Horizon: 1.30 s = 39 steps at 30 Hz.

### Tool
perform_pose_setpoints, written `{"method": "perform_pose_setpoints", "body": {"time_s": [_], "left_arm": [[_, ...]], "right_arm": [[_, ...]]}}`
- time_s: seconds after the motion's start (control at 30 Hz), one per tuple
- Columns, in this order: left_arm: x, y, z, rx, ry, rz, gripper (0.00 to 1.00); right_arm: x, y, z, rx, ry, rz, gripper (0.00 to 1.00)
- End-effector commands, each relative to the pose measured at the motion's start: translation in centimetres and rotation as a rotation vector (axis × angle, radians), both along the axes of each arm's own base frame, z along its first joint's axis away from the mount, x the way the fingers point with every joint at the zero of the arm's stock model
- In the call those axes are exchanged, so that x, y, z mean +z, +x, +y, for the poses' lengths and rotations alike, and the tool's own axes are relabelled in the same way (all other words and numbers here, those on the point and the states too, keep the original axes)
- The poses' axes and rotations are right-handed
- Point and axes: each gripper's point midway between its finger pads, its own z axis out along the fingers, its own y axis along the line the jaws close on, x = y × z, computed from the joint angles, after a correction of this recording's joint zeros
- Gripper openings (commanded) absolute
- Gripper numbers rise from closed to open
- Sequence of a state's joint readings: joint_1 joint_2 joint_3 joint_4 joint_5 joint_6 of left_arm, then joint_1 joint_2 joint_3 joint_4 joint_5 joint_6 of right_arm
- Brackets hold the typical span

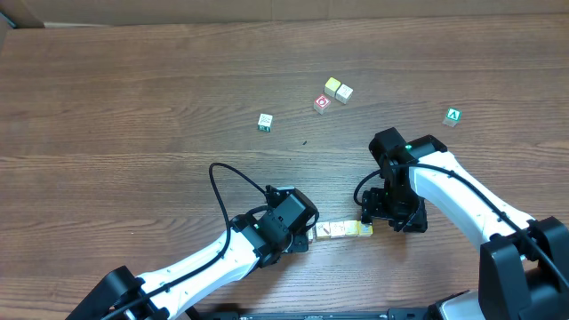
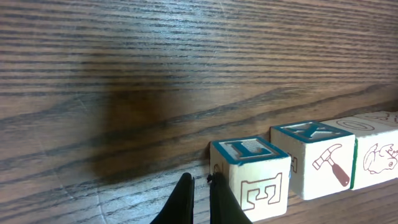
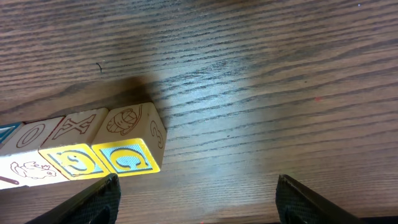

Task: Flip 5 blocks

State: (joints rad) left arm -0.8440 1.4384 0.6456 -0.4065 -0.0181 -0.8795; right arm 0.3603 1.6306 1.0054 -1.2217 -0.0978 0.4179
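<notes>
Two arms sit low at the near side of the surface [image 1: 133,107], one at each end of a row of blocks [image 1: 344,230]. The row runs left-right with most blocks face to face. The count is hard to read from overhead; the wrist views give at least four.

Left wrist view:
- left fingers [image 2: 184,198] are pressed together with nothing between them, tips down at the wood just beside the end face of the L block [image 2: 252,171]. Can't tell if they touch it.
- L block has a teal L on top and an E outline on the side facing the camera.
- X block [image 2: 317,158] comes next, a small gap away from the L block, with a teal X on top and a hammer on its side.
- O block [image 2: 373,149] follows, with an O on top and an animal drawing on its side.

Right wrist view:
- right fingers [image 3: 99,202] are wide apart and hold nothing; only bare wood shows in the gap.
- G block [image 3: 130,143] is the row's other end. It sits ahead of the frame-left finger, apart from it, with a turtle drawing on top and a G on the yellow face toward the camera.

Rest of the overhead view:
- two cream cubes [image 1: 332,86] touch each other toward the far side.
- red-faced cube [image 1: 322,104] is just beside them.
- lone pale cube [image 1: 265,122] with green marks lies to their left, apart.
- green A cube [image 1: 452,116] is off to the right.
- All of these are well apart from both arms.
</notes>
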Motion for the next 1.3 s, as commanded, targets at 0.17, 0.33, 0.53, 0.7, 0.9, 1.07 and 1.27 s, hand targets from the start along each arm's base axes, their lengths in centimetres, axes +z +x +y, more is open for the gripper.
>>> {"method": "perform_pose_setpoints", "body": {"time_s": [0.17, 0.33, 0.53, 0.7, 0.9, 1.07, 1.27], "left_arm": [[-0.3, -0.1, -0.1, -0.025, -0.003, 0.007, 0.04], [-0.2, 0.1, -0.2, -0.024, -0.011, -0.004, 0.04], [-0.1, 0.5, -0.5, -0.021, -0.020, -0.019, 0.04], [-0.1, 0.4, -0.3, -0.020, -0.011, -0.016, 0.04], [-0.8, -1.2, 1.0, 0.010, 0.028, 0.064, 0.04], [-1.0, -3.8, 0.0, -0.050, -0.008, 0.168, 0.04], [-0.8, -5.2, -1.3, -0.080, -0.040, 0.199, 0.04]], "right_arm": [[-0.1, -0.1, 0.0, -0.004, 0.002, 0.001, 0.80], [-0.1, -0.1, 0.0, -0.004, 0.002, 0.001, 0.80], [-0.1, -0.1, -0.1, -0.004, 0.001, 0.003, 0.80], [0.0, -0.4, -0.2, -0.003, -0.003, 0.013, 0.80], [0.0, -0.5, -0.2, -0.004, -0.005, 0.019, 0.80], [0.0, -0.4, -0.2, -0.004, -0.004, 0.015, 0.80], [0.0, -0.3, -0.1, -0.004, -0.002, 0.012, 0.80]]}}
